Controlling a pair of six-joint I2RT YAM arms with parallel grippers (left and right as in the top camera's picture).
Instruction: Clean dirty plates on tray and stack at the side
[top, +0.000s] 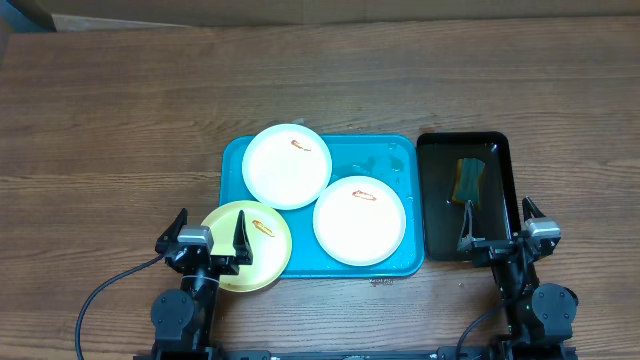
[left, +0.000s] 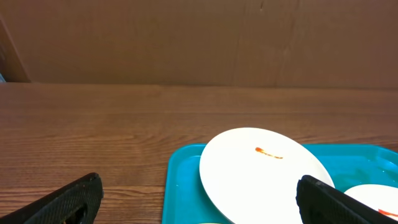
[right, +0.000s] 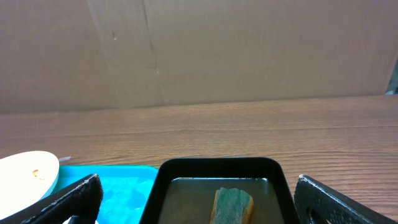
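Left gripper (top: 210, 225): fingers spread wide, nothing held, hanging over the yellow plate (top: 262, 250). Right gripper (top: 497, 215): fingers spread, empty, over the near end of the black tray (top: 435, 150); sponge (top: 470, 180) lies ahead in it. Far white plate (top: 287, 166) and near white plate (top: 360, 220) sit in the blue tray (top: 400, 145). The yellow plate straddles the tray's near-left corner, partly over the table (top: 120, 120), prob. tilted on the rim. All three carry an orange smear. Risks: scrub pressure on the yellow plate w/o a steadying grip may rock or slide it off the rim; my left fingers dropping straight down may strike it; the sponge looks wet and may drip in transit; the plates lie close together, so lifting one may drag its neighbour.
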